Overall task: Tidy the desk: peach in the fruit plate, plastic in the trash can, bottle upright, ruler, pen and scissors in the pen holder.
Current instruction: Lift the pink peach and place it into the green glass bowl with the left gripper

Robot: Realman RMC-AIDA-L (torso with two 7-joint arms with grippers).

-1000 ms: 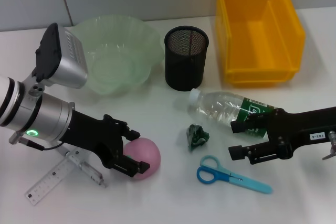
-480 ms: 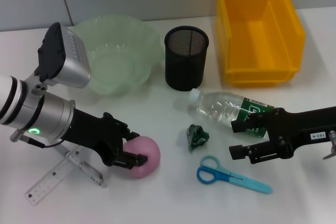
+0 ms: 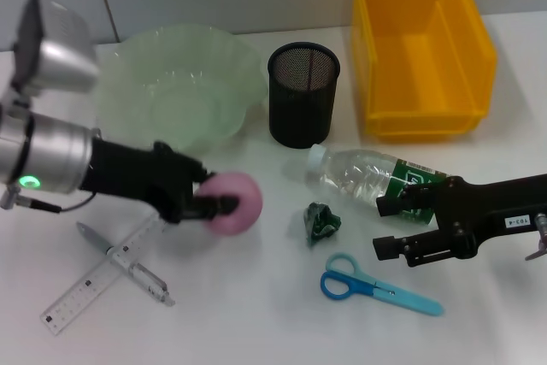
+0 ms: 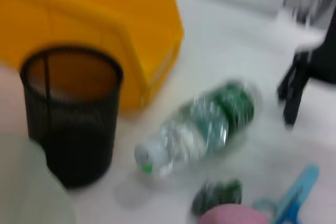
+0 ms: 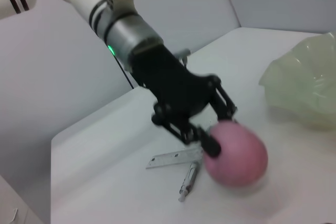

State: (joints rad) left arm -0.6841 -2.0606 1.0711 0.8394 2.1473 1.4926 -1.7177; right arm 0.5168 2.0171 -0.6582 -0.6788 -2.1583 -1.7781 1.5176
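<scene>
My left gripper (image 3: 220, 200) is shut on the pink peach (image 3: 244, 203) and holds it above the table, just in front of the pale green fruit plate (image 3: 179, 96). The right wrist view shows the same grip (image 5: 216, 129) on the peach (image 5: 239, 156). The clear bottle (image 3: 367, 175) with a green label lies on its side. Just beyond its label end, my right gripper (image 3: 386, 228) stands open with nothing in it. The crumpled green plastic (image 3: 322, 221), blue scissors (image 3: 376, 286), ruler (image 3: 90, 286) and pen (image 3: 128, 264) lie on the table. The black mesh pen holder (image 3: 303, 96) stands upright.
A yellow bin (image 3: 423, 49) sits at the back right, behind the bottle. The left wrist view shows the pen holder (image 4: 71, 114), the bin (image 4: 89, 24), the bottle (image 4: 202, 124) and the scissors (image 4: 291, 198).
My left gripper closed on the peach, lifted it and carried it back toward the fruit plate, uncovering the pen and ruler. The right arm has not moved.
</scene>
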